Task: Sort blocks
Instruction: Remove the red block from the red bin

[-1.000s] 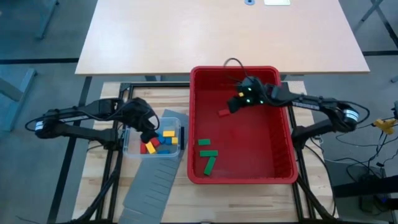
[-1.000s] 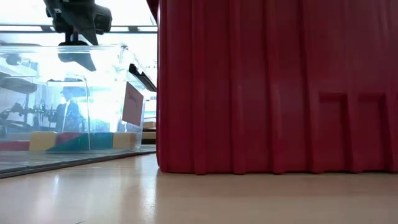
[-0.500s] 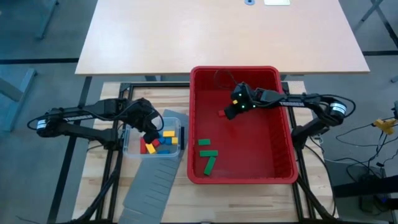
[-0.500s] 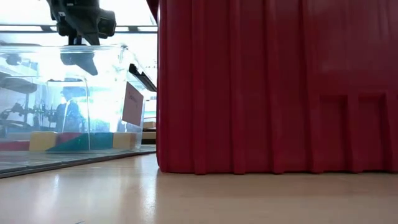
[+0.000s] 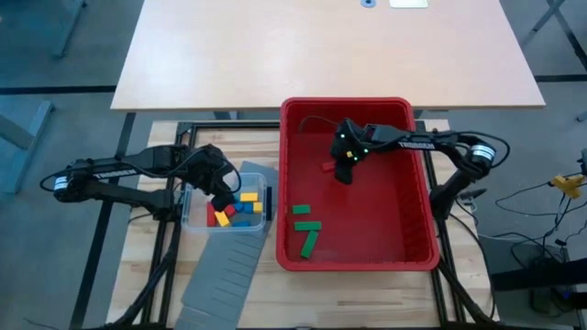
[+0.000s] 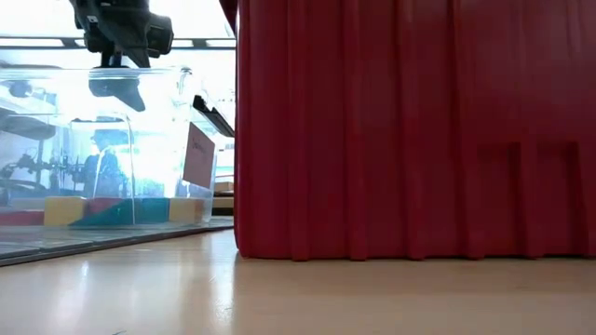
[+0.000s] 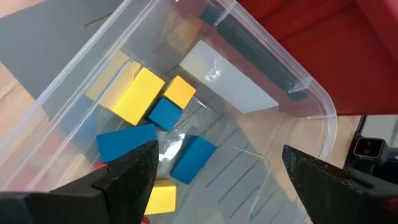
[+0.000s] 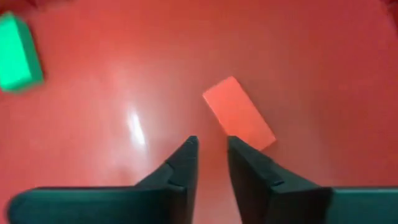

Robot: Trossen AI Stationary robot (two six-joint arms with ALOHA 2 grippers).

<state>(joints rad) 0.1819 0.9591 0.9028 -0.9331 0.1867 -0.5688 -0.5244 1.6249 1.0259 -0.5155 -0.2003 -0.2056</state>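
Lowered into the red bin point(image 5: 417, 229), the right gripper point(image 5: 346, 174) now hovers at upper centre, fingers slightly parted and empty, beside the red block point(image 5: 329, 166). Left gripper point(image 5: 220, 197) hangs wide open, empty, over the clear tub point(image 5: 188, 223) of blocks point(image 5: 240, 207).

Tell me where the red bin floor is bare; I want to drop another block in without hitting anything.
The red bin is bare on its right half, from the right gripper to the right wall. Its left side is busier: a red block beside that gripper, three green blocks near the front-left corner.
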